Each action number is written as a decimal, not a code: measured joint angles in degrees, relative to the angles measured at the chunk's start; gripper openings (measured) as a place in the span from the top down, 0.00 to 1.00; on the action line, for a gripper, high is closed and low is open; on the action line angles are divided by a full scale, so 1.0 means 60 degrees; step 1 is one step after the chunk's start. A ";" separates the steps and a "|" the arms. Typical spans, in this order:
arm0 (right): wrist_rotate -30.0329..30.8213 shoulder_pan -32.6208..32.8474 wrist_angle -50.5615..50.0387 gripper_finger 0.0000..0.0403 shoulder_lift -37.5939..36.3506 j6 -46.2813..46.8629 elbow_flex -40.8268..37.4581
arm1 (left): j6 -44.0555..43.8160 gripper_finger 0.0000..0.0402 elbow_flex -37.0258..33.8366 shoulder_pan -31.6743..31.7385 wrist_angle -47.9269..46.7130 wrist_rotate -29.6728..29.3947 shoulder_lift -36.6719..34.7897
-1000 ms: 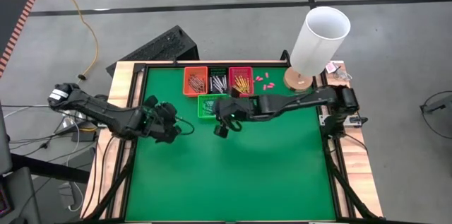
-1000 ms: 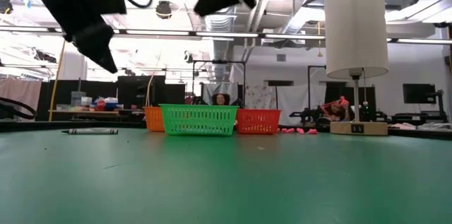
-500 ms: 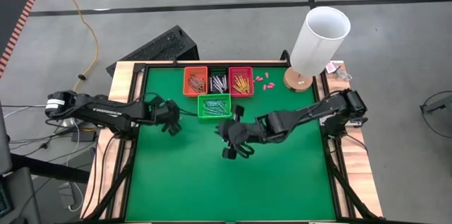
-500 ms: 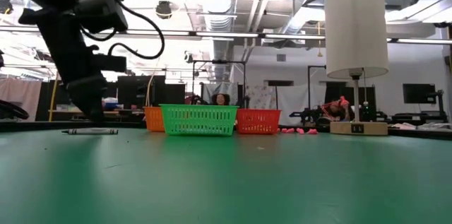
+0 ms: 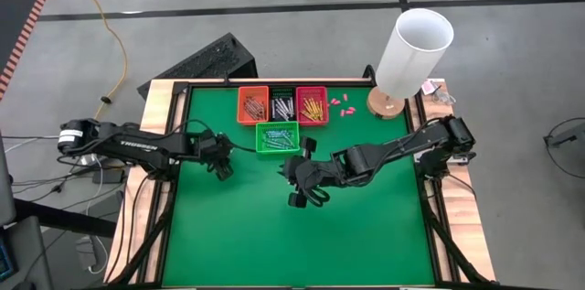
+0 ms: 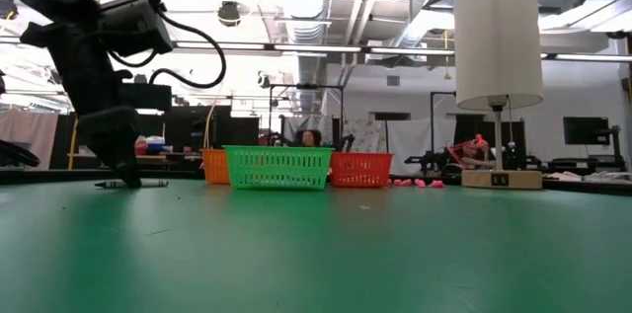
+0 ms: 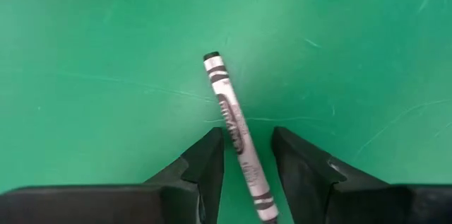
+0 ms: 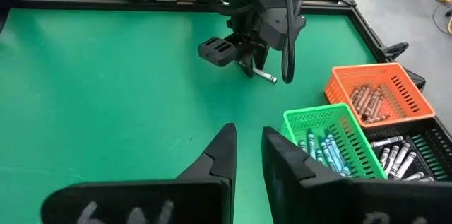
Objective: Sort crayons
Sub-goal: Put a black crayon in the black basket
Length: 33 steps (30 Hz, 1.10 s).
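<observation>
A: Left gripper is straddling a grey crayon lying flat on the green table, centre-bottom of the left wrist view. Its fingers are parted on either side, not yet clamping.

B: And its axis?

A: It is running obliquely between the fingers, one tip pointing to upper centre-left. Squeezing a skewed stick is risking a pivot or roll-out.

B: The other arm?

A: Right gripper is hovering mid-table, fingers apart, empty, near the green basket.
</observation>
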 joint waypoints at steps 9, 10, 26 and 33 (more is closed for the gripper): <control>-0.0002 0.0057 0.0028 0.84 0.0000 0.0022 0.0000 | -0.0378 0.97 -0.0089 0.0007 -0.0208 0.0104 0.0057; -0.0002 0.0078 0.0028 0.84 0.0000 0.0044 0.0000 | -0.0393 0.97 -0.0090 0.0007 -0.0208 0.0104 0.0058; 0.4671 0.1379 0.0359 0.84 0.0004 0.2544 0.0000 | -0.1071 1.00 0.0121 -0.0349 0.1539 0.0491 -0.1193; 0.6088 0.2517 0.0630 0.84 0.0149 0.3516 0.0004 | -0.1173 1.00 0.0117 -0.1060 0.3353 0.0558 -0.2630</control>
